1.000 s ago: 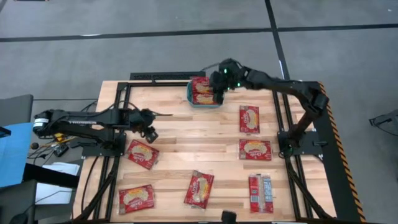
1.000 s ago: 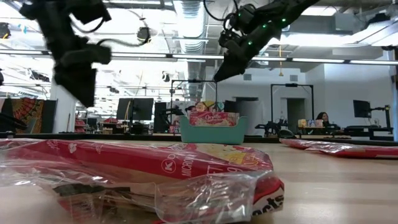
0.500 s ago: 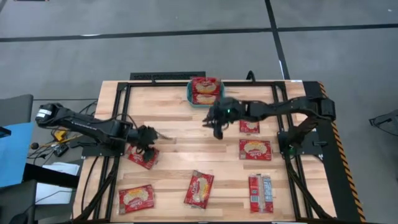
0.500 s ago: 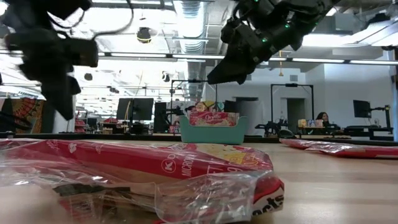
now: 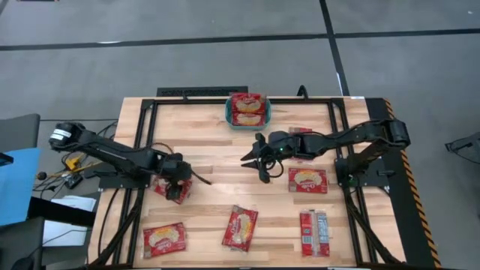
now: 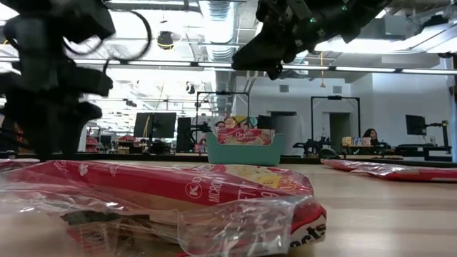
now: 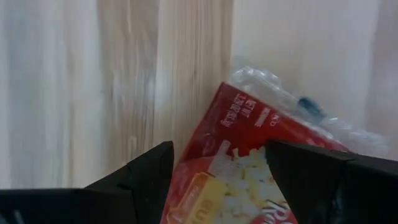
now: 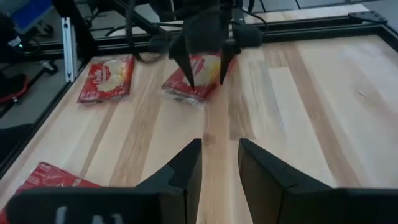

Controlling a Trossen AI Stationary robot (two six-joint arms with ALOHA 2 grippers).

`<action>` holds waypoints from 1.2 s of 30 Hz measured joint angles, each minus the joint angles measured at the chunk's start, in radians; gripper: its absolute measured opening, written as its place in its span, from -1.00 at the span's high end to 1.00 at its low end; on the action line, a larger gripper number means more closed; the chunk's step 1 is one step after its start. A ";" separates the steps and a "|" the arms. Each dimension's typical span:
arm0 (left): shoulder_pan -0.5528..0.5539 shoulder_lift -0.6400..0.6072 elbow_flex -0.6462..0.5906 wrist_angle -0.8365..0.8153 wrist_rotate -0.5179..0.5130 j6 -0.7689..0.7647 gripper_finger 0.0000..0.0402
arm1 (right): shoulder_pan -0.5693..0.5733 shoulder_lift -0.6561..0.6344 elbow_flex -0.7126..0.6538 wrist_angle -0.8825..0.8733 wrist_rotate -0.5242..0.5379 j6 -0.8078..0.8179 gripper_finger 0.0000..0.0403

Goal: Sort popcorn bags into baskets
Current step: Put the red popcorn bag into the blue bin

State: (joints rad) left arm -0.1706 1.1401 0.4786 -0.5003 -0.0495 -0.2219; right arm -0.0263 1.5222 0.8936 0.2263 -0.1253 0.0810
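1. Your left gripper (image 5: 180,182) is down over a flat red plastic popcorn packet (image 5: 172,187) on the left side of the pale wooden slatted table (image 5: 217,165). In the left wrist view its dark fingers (image 7: 149,180) stand spread to either side of that packet (image 7: 249,168), not closed on it.
2. Your right gripper (image 5: 255,159) hangs above bare wood near the table's middle, its two fingers (image 8: 186,168) parted by a narrow gap with nothing between them.
3. The small teal-green rounded plastic basket (image 5: 247,121) sits at the far middle edge of the table, with red packets (image 5: 247,109) already inside.
4. Other red packets lie loose: one at the near left corner (image 5: 163,238), one near the front middle (image 5: 241,227), one at the near right (image 5: 314,232) and one just right of your right gripper (image 5: 307,180).
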 joint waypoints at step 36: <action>0.087 -0.056 0.125 0.449 -0.567 -0.051 1.00 | 0.024 0.012 -0.250 0.499 0.313 0.279 0.15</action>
State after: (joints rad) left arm -0.0832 1.0841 0.6033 -0.0517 -0.6169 -0.2732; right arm -0.0025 1.5342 0.6433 0.7256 0.1879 0.3599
